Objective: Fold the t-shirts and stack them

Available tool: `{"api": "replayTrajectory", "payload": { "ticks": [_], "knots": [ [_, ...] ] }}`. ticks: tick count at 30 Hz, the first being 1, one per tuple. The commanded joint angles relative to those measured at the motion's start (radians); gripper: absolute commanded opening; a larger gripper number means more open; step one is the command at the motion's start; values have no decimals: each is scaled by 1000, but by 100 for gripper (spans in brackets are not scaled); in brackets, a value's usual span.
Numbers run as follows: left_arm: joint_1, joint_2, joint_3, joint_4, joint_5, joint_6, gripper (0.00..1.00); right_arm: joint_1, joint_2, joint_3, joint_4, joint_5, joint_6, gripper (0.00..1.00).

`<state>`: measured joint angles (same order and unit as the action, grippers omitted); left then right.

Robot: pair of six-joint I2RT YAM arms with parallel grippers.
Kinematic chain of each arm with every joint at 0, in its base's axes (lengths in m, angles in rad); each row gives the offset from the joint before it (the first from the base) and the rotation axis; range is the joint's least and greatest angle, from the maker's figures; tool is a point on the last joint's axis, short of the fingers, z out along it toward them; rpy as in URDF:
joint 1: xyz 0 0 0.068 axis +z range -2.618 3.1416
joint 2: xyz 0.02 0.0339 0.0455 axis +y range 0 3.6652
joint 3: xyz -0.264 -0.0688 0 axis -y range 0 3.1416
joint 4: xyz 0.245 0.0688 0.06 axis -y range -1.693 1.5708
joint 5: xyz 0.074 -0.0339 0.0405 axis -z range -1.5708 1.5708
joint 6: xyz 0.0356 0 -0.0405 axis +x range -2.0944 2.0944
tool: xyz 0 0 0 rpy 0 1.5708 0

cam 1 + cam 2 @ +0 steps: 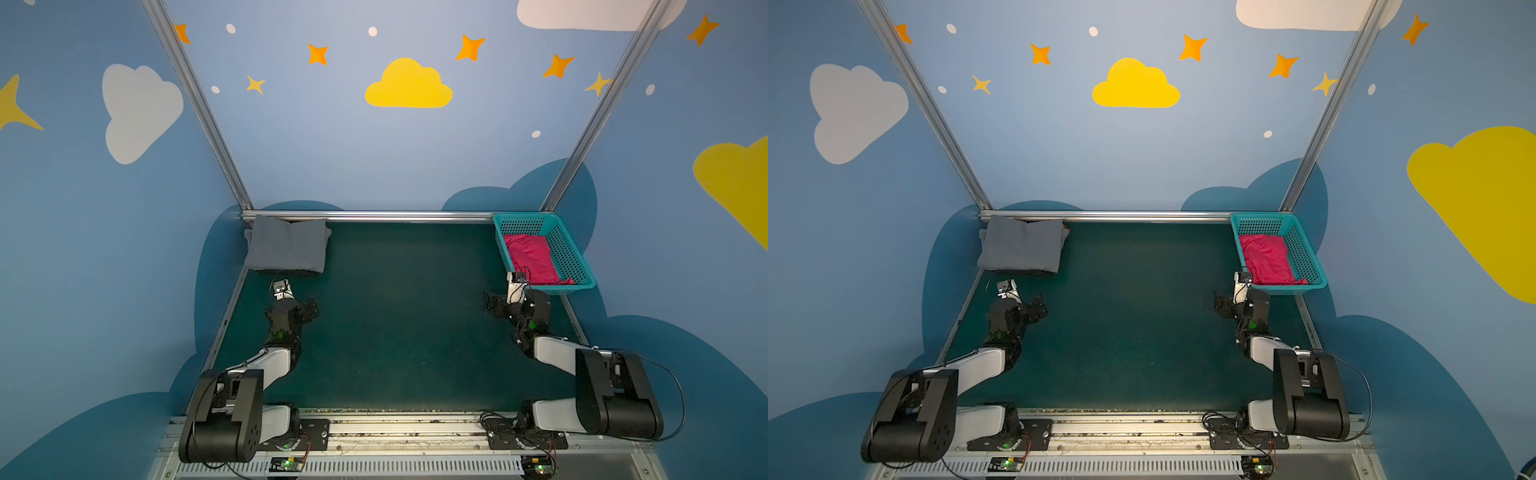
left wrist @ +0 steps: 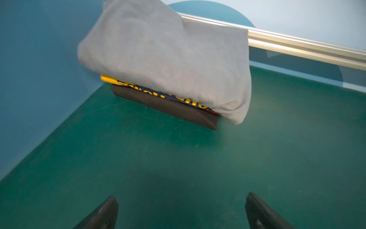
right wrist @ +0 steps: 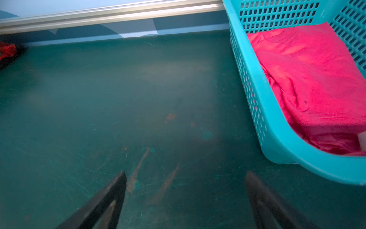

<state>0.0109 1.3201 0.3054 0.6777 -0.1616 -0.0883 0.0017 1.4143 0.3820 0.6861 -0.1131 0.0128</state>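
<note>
A folded slate-grey t-shirt (image 1: pixel 286 245) (image 1: pixel 1021 245) (image 2: pixel 164 55) tops a stack in the table's back left corner. Under it the left wrist view shows the navy t-shirt (image 2: pixel 111 79) with yellow print, then a dark folded layer (image 2: pixel 168 107). A crumpled magenta-pink t-shirt (image 1: pixel 534 257) (image 1: pixel 1268 257) (image 3: pixel 316 79) lies in the teal basket (image 1: pixel 523 217) (image 3: pixel 277 138) at the back right. My left gripper (image 1: pixel 309 308) (image 2: pixel 182 198) hangs open over bare mat in front of the stack. Just left of the basket's near corner, my right gripper (image 1: pixel 492 303) (image 3: pixel 185 174) is also open and empty.
An aluminium rail (image 1: pixel 374 216) runs along the table's back edge, and blue walls close in the left and right sides. A green mat (image 1: pixel 395 332) covers the table between the arms. A scrap of red cloth (image 3: pixel 8 50) peeks out at the stack's right side.
</note>
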Motion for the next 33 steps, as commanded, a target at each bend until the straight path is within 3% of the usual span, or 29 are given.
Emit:
{"api": "replayTrajectory", "payload": {
  "ticks": [1, 3, 5, 7, 33],
  "knots": [
    [-1, 80, 5, 146, 33, 36, 100, 24, 82, -21, 174, 32, -44, 95],
    [-1, 157, 11, 206, 46, 40, 100, 36, 116, -1, 193, 36, -52, 95],
    [-1, 197, 44, 205, 36, 4, 100, 34, 93, 33, 86, 77, -33, 95],
    [0, 175, 125, 11, 24, 34, 100, 29, 103, 29, 110, 76, -20, 95],
    [1, 185, 123, 26, 11, 27, 100, 27, 100, 38, 84, 69, -25, 95]
  ]
}}
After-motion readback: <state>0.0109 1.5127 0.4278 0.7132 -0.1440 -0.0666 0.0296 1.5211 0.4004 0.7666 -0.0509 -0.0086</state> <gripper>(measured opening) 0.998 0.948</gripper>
